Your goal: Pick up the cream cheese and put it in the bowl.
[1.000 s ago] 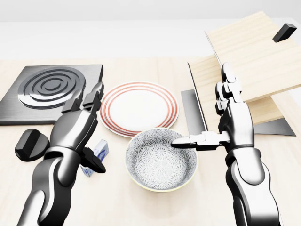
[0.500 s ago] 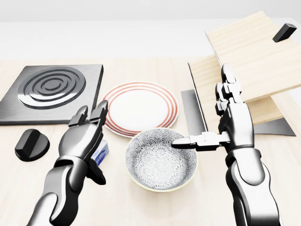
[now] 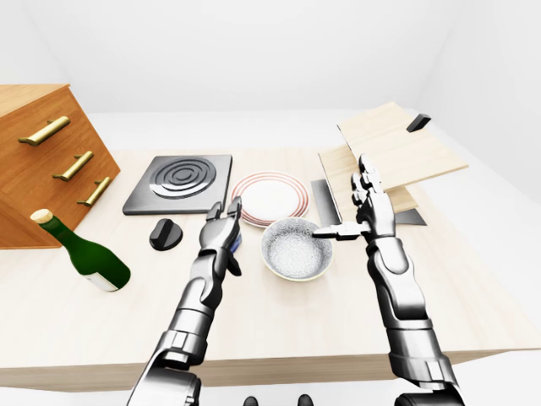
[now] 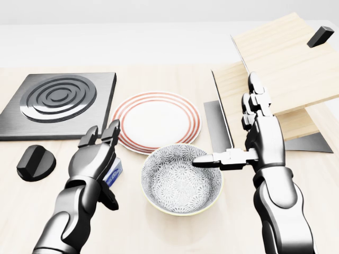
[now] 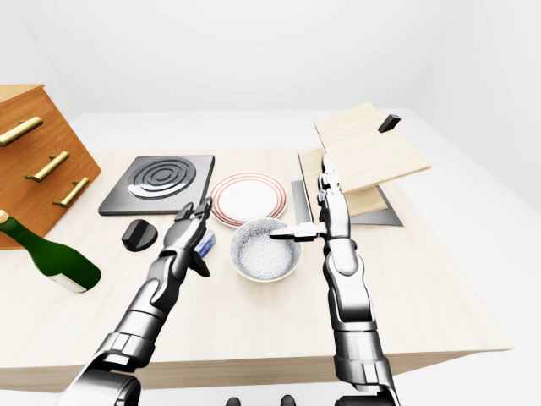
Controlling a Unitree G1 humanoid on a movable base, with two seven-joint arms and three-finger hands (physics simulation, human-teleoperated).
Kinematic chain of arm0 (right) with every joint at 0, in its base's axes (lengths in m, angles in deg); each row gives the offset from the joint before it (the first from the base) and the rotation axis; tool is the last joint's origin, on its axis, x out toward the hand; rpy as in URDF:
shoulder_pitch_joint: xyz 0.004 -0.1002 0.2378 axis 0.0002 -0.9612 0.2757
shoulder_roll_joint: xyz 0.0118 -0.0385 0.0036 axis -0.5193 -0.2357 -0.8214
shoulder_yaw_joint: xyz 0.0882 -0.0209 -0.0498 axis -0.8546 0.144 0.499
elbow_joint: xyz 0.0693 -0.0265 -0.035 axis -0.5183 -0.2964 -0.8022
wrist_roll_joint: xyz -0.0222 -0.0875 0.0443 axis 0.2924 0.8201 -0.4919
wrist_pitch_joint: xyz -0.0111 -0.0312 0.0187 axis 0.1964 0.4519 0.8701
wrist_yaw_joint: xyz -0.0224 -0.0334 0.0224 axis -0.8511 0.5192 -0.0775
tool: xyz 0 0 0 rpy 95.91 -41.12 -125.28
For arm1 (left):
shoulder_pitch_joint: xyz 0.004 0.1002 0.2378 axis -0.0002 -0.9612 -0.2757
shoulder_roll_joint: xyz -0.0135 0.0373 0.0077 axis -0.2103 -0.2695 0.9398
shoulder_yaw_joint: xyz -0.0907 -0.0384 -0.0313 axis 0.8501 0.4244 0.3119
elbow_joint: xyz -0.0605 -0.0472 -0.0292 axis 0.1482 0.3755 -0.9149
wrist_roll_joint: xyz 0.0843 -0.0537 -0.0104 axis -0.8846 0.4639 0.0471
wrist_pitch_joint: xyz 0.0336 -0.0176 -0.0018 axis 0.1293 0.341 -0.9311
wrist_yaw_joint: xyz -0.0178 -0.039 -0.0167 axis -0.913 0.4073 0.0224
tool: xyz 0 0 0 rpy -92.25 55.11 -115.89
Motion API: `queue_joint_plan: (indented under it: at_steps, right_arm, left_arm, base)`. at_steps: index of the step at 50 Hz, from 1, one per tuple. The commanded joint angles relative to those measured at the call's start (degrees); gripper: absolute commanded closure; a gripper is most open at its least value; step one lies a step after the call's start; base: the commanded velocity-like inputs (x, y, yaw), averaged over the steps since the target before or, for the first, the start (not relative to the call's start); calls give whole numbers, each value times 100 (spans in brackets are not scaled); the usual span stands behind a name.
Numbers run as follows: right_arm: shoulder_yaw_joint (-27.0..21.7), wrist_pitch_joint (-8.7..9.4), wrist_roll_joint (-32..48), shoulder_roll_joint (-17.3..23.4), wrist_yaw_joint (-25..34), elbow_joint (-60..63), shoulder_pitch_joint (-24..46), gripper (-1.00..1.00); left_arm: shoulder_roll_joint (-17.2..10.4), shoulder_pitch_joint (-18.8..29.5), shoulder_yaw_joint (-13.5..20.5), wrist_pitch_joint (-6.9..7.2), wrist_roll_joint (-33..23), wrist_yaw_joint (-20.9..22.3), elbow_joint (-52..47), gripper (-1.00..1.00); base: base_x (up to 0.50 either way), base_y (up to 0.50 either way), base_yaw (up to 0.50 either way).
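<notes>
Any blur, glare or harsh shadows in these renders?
Head view: sharp throughout, flat even light, only a faint shadow under the patterned grey bowl; bright highlights on the shiny metal left hand. Left-eye view: wider, equally crisp, mild gloss on the green wine bottle, no blur.

Open tabletop below bowl; plate crowding above, right hand's thumb barring bowl's right rim.

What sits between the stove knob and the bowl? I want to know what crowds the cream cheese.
In the head view, only the left hand over the cream cheese lies between the knob and the bowl.
</notes>
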Motion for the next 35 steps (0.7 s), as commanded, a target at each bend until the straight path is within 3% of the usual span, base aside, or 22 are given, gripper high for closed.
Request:
queue_joint_plan:
  at_steps: [1,15,17,20,22,23,24,27,35]
  right_arm:
    - [10,0,-1,-7,-9,31,-4,-100]
    - [5,0,-2,-1,-7,-34,10,-100]
    - [2,0,-5,1,-7,-16,11,-100]
    - [7,0,-1,-2,-9,-23,13,-100]
    - [-1,0,-4,1,-8,-36,12,-100]
    - [-1,0,-4,1,-8,-37,11,-100]
    - [-4,0,-6,3,-9,-40,10,-100]
    - [-2,0,-6,2,-11,-27,5,-100]
    - [-3,0,-7,2,-16,19,-4,-100]
  left_arm:
    - [-60,485,32,0,130,-353,764,-100]
    - [-118,772,31,0,373,-694,1609,-98]
    - [-113,765,14,0,392,-691,1633,-67]
    - [-114,731,3,0,389,-649,1559,-48]
    - [-114,720,-1,0,389,-641,1559,-18]
    - [-114,720,-1,0,389,-640,1558,-18]
    - [-110,705,-3,0,388,-625,1538,2]
    - [-101,700,-19,0,371,-623,1569,14]
    - [-87,680,-15,0,362,-576,1536,15]
  base:
    - [0,0,0]
    - [0,0,0]
    - [0,0,0]
    - [0,0,0]
    - [0,0,0]
    - [0,0,0]
    - [0,0,0]
    - [0,0,0]
    - [0,0,0]
